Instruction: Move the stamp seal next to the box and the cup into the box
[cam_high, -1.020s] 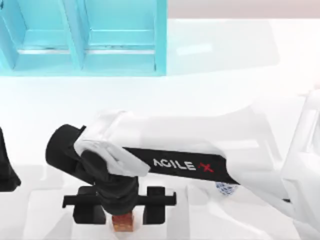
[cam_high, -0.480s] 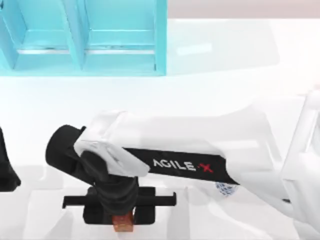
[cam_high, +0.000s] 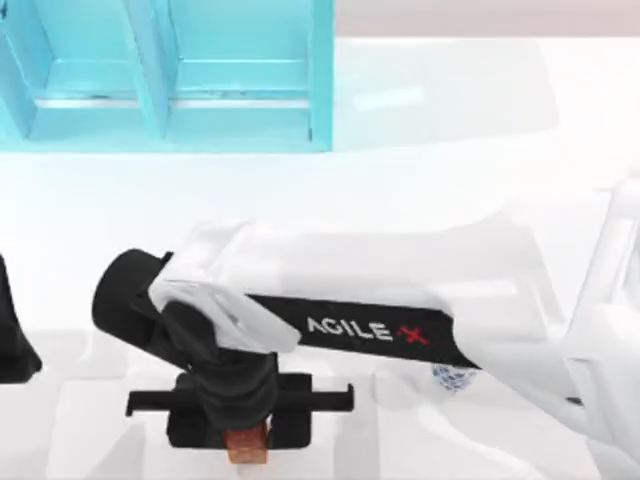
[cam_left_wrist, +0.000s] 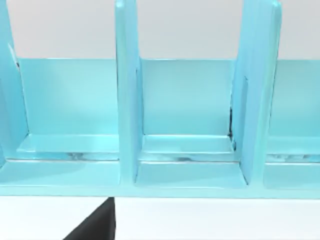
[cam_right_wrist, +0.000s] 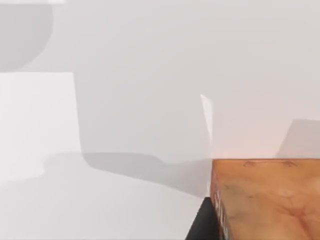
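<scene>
Top view: the right arm reaches across from the right side of the surface (cam_high: 420, 190) toward the lower left, and the right tool (cam_high: 240, 425) points straight down at the near edge of the picture. Its dark fingers (cam_high: 290, 405) are drawn in against the stamp seal (cam_high: 247, 443), pinching it between them; the reddish-brown block peeks out just below the wrist. The box (cam_high: 170, 75), a turquoise unit with upright dividers, stands at the far left, well apart from the seal, so the carry, as I judge it, must run away from the near edge toward the far left. The cup (cam_high: 452, 377) shows as a patch of blue pattern under the right forearm, right of the seal and also far from the box. The box compartments in view hold nothing. The left arm sits parked at the left edge as a dark shape (cam_high: 12, 345); I cannot tell how its tool stands.

Left wrist view: the camera faces the box (cam_left_wrist: 127, 100) head on, three bays between turquoise dividers, each bare inside, with the white surface (cam_left_wrist: 210, 220) in front.

Right wrist view: the stamp seal (cam_right_wrist: 265, 200) sits close in, mottled orange-brown, with a dark finger (cam_right_wrist: 202, 222) touching its side, above the pale surface (cam_right_wrist: 125, 100).
</scene>
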